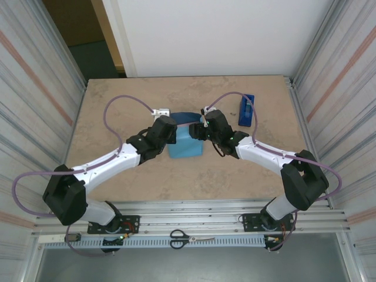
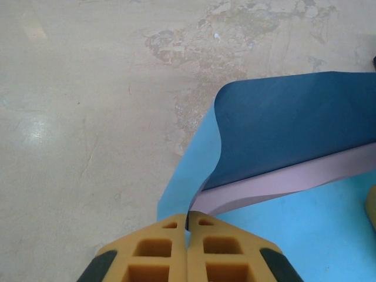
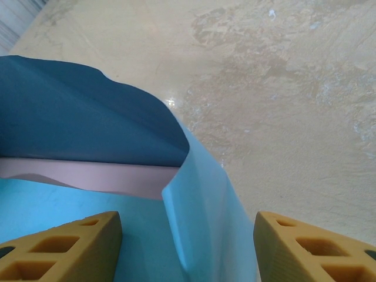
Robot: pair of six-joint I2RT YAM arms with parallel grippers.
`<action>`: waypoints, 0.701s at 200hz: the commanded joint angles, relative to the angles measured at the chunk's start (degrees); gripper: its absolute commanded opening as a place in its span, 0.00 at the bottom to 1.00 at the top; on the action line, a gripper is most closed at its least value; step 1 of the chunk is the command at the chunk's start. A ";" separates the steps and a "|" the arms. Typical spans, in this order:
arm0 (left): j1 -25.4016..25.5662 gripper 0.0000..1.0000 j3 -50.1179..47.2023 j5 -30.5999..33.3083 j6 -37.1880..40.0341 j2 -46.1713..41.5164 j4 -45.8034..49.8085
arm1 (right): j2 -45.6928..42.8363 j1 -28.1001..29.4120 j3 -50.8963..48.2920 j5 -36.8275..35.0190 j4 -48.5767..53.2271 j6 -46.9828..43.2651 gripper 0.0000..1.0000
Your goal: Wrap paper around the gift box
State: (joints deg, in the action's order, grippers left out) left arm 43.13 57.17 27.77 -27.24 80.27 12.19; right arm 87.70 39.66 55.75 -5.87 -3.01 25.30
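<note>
At the middle of the desk [image 1: 117,106] lies the paper [image 1: 183,145], sky-blue face up. Its far part is folded over toward 12 o'clock, so the navy face shows there. The gift box [image 2: 282,182] sits inside that fold, and just a mauve strip of its side peeks out between the navy flap and the blue sheet.

The paper looks thin, light and limp. It will likely crease wherever it is pinched, tear under a sharp pull and slip between smooth pads. The best hold is probably at a free edge or corner close to the box, so the fold can be drawn taut. The box looks stiff, flat and light, and it may slide on the desk if the sheet is tugged sideways.

The left pincer [image 2: 187,226], at about 10 o'clock of the sheet in the top view, is closed tight. Its tips meet on what appears to be the paper's raised edge, just beside the box corner. The right pincer [image 3: 187,222], at about 2 o'clock, stands well apart. Its fingers straddle an upright curl of the blue sheet, and no contact with the curl can be seen.
</note>
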 commanded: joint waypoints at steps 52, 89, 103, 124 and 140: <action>-0.92 0.26 3.51 4.49 2.00 -0.40 2.78 | 0.98 1.13 0.15 -0.71 7.75 0.51 0.61; -2.39 0.05 3.87 3.01 3.13 -0.01 2.96 | 0.80 1.30 0.24 -1.15 8.05 0.63 0.61; -2.44 0.00 4.39 1.86 4.84 -0.11 2.75 | 0.78 1.30 0.49 -1.33 8.51 0.76 0.61; -2.44 0.00 5.08 1.23 5.71 -0.29 3.02 | 0.78 1.38 0.77 -1.25 8.72 1.03 0.61; -2.44 0.17 5.37 1.16 5.46 -0.70 3.44 | 0.80 1.56 0.94 -1.16 8.55 1.15 0.61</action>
State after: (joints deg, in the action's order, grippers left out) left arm 41.19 60.10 28.51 -23.05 80.27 14.85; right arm 87.70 40.14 56.66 -6.90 -1.26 25.52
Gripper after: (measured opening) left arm 0.051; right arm 0.610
